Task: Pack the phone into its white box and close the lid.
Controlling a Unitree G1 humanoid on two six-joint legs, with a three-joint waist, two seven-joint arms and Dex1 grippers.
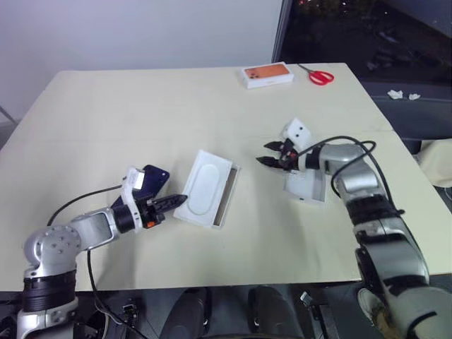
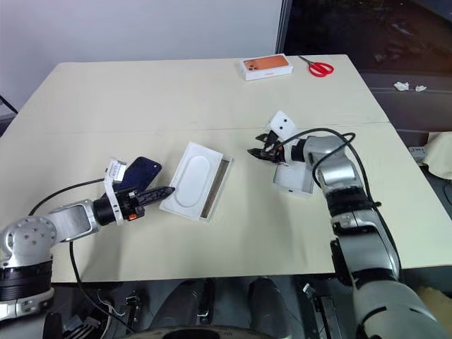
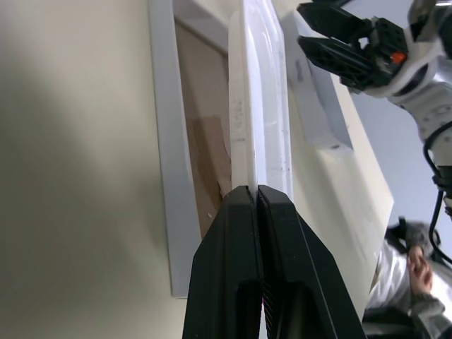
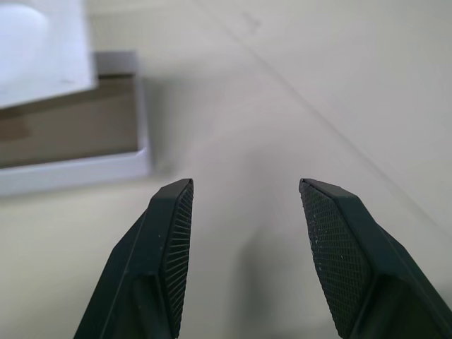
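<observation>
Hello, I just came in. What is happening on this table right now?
A two-armed robot is packing a phone. Its left tool is shut on the edge of the thin white insert, which lies tilted over the white box. The phone lies on the table beside the left wrist, not yet packed. The right tool hangs open above the table, holding nothing, near the lid. An orange-printed box and red scissors lie at the far edge.

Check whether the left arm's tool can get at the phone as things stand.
Probably not yet. The left tool is shut on the edge of the thin white insert over the white box, so it looks occupied. The phone itself lies uncovered beside that wrist.
</observation>
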